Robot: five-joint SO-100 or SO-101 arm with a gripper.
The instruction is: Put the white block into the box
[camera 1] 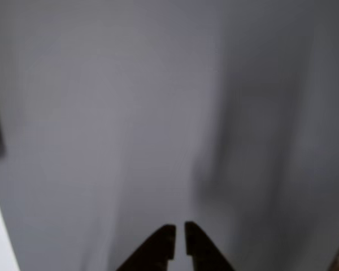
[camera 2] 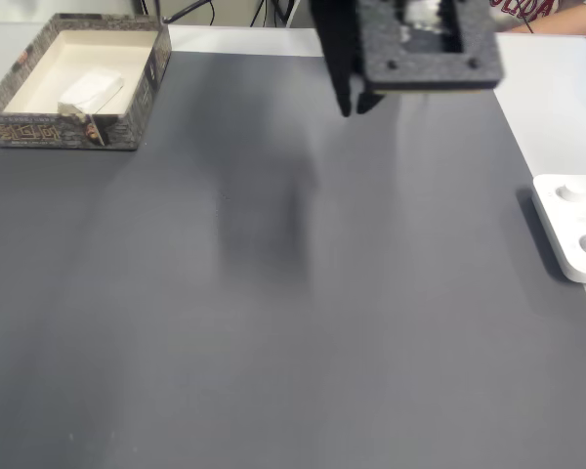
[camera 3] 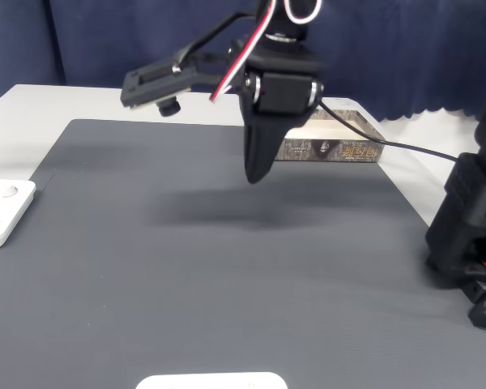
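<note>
Even, bright room light; soft blurred shadows on the grey mat [camera 2: 273,322] in both fixed views. The other view is hazy and smeared, and the gripper [camera 3: 257,174] looks motion-blurred.

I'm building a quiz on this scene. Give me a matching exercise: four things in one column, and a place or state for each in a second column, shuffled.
Things:
1. white block
2. box
3. gripper
4. white device

Places or states:
A. at the mat's right edge in a fixed view
B. lying inside the box
C. hanging above the mat, fingers nearly together, holding nothing
D. at the mat's far left corner in a fixed view

Pairs: 1-B, 2-D, 3-C, 4-A
</note>
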